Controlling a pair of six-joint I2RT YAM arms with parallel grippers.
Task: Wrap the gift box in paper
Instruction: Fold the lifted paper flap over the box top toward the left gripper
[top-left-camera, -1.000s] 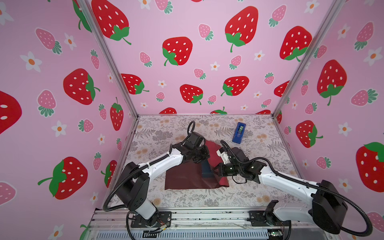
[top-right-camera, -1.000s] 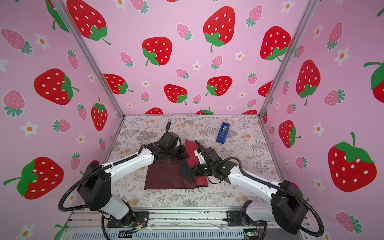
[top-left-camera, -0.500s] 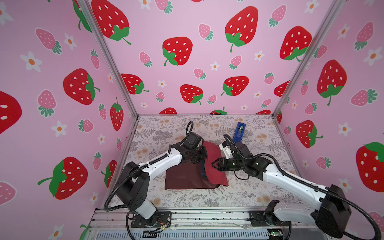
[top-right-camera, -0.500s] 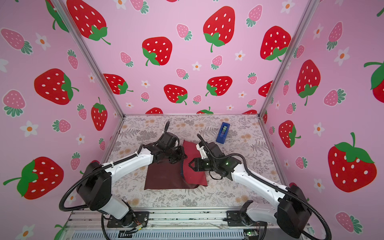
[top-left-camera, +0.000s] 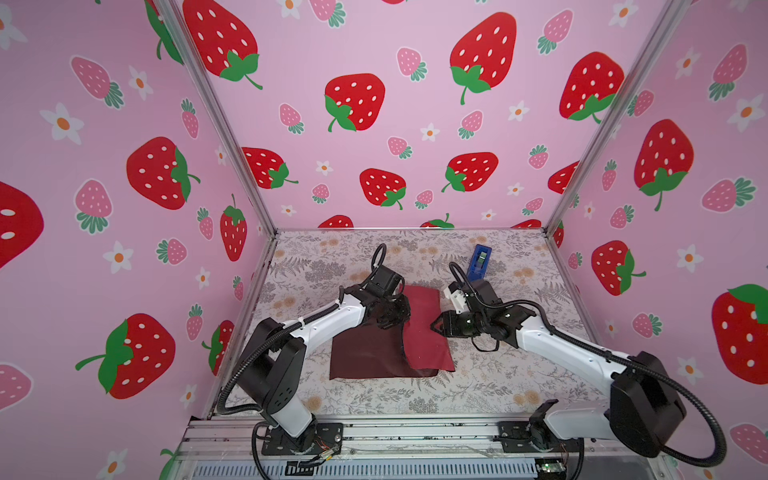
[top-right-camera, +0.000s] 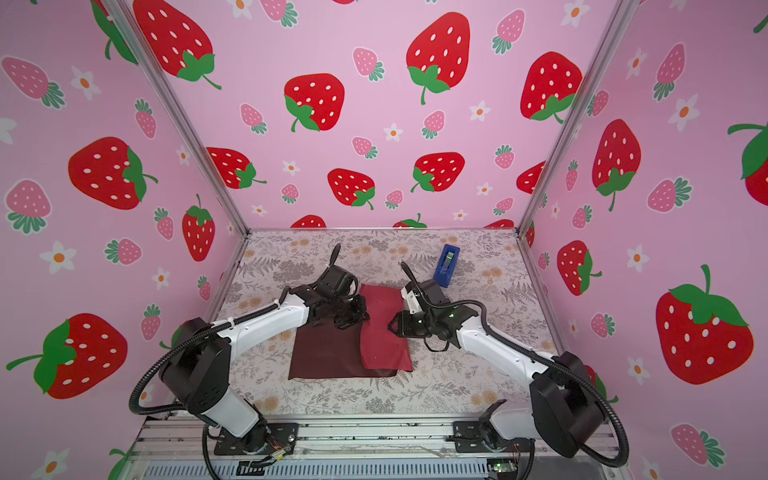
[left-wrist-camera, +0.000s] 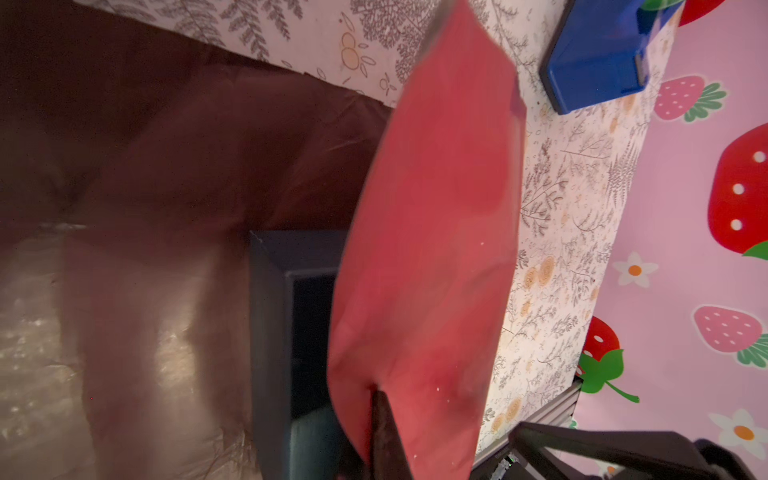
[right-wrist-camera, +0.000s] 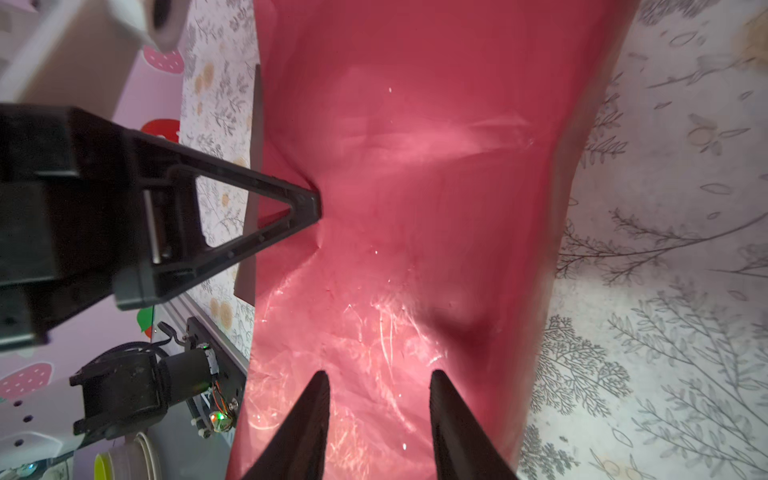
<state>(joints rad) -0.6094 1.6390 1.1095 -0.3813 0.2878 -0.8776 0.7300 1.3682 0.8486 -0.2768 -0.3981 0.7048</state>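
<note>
The left gripper (right-wrist-camera: 313, 205) was closed, pinching the red flap of the paper (top-left-camera: 424, 328). The right gripper (right-wrist-camera: 378, 384) stood with its fingers apart just short of that flap, holding nothing. Judged progress: one side was drawn over the gift box (left-wrist-camera: 270, 291), while the other sides, ends and taping were outstanding. Only the left wrist view showed the gift box, under the flap. Both top views hid it.

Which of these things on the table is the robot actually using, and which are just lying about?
In use: red paper; dark box, partly covered by its flap.
Lying about: blue tape dispenser, untouched at the back.
</note>
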